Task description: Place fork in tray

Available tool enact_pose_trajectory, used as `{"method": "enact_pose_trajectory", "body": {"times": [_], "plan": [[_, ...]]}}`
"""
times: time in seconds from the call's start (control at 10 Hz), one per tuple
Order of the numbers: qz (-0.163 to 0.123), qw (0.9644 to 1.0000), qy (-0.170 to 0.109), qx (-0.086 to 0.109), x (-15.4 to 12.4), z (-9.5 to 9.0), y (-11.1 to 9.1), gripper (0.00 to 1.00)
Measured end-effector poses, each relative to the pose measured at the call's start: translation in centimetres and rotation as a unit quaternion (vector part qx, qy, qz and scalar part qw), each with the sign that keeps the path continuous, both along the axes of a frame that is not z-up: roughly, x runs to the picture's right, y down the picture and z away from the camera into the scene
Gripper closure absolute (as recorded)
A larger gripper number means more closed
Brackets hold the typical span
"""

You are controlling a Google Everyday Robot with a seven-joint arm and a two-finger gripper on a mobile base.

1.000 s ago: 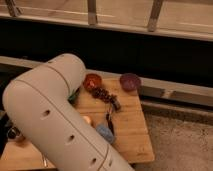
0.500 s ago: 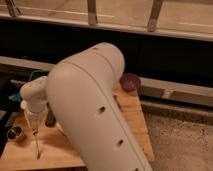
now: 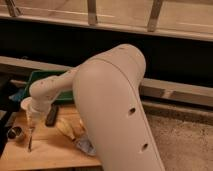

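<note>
The large white robot arm (image 3: 115, 110) has swung rightwards, uncovering a yellow object (image 3: 67, 128) right of the low-left gripper (image 3: 31, 127).

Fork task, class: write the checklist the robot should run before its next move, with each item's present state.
1. Fork located, below the gripper, over the wooden table: ok.
2. Gripper's hold on the fork secure: cannot tell.
3. Tray in sight, partly behind the arm: ok.
4. Fork inside the tray: not ok, it is in front of it.
5. Route to the tray free: ok, the black bar lies off to the right.
6. Small metal cup apart from the fork: ok.
</note>
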State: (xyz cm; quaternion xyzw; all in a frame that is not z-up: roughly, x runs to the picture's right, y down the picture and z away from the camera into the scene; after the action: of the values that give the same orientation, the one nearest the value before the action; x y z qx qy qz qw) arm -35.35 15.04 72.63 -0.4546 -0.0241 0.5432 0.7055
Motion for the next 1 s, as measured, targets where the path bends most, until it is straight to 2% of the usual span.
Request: {"method": "enact_pose_trajectory", "body": {"times": [0.2, 0.3, 0.5, 0.8, 1.0], "plan": [[0.012, 0.9999, -0.010, 0.001, 0.1, 0.1, -0.1, 1.00], [0.021, 0.9996, -0.015, 0.007, 0.5, 0.1, -0.8, 1.00], [0.040, 0.9987, -0.019, 0.023, 1.6, -0.4, -3.6, 1.00], [0.073, 0.9961, -0.011, 0.049, 4.4, -0.3, -8.2, 1.00], [0.110, 0.9914, 0.010, 0.069, 7.5, 0.0, -11.1, 1.00]]}}
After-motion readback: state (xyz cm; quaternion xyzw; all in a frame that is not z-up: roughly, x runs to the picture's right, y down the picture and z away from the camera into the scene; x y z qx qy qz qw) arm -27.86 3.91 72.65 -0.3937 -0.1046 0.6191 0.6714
